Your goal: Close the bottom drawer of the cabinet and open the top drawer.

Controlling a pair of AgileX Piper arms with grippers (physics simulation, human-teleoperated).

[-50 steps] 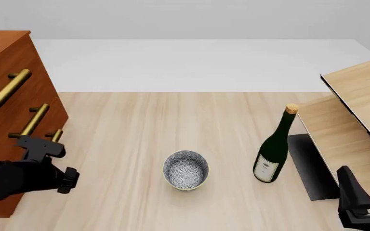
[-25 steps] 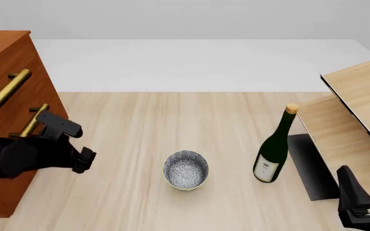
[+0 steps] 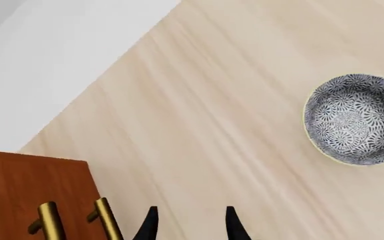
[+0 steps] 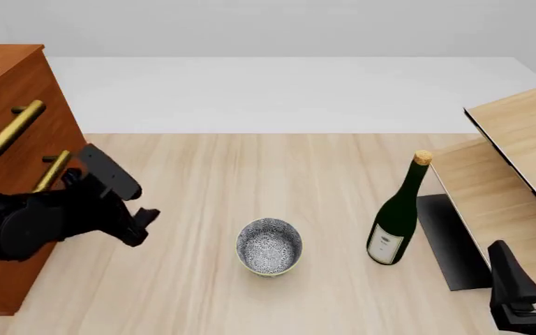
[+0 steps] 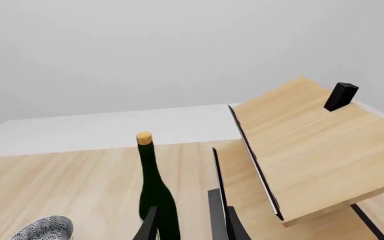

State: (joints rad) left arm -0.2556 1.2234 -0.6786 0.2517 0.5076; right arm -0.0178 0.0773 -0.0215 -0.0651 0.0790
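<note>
1. Movement first: our left gripper [image 4: 142,222] now sits higher and further toward 3 o'clock than a second ago, off the cabinet [image 4: 8,118] front and over bare table [image 4: 249,160].
2. Its fingers [image 3: 150,226] stand apart and empty, pointing past the brass handles [image 3: 105,220] toward the patterned bowl [image 4: 269,245].
3. The bottom drawer is hidden behind our left arm in the front view, so we cannot tell whether it is shut; we judge the pull-away means that step is finished.
4. The top drawer [image 4: 3,105] sits at 10 o'clock, its handle [image 4: 9,128] untouched, drawer front flush as far as we see.
5. Our right gripper [image 5: 188,225] rests low at 5 o'clock beside the bottle [image 4: 398,213] and pale shelf [image 4: 519,146], fingers parted, holding nothing.
</note>
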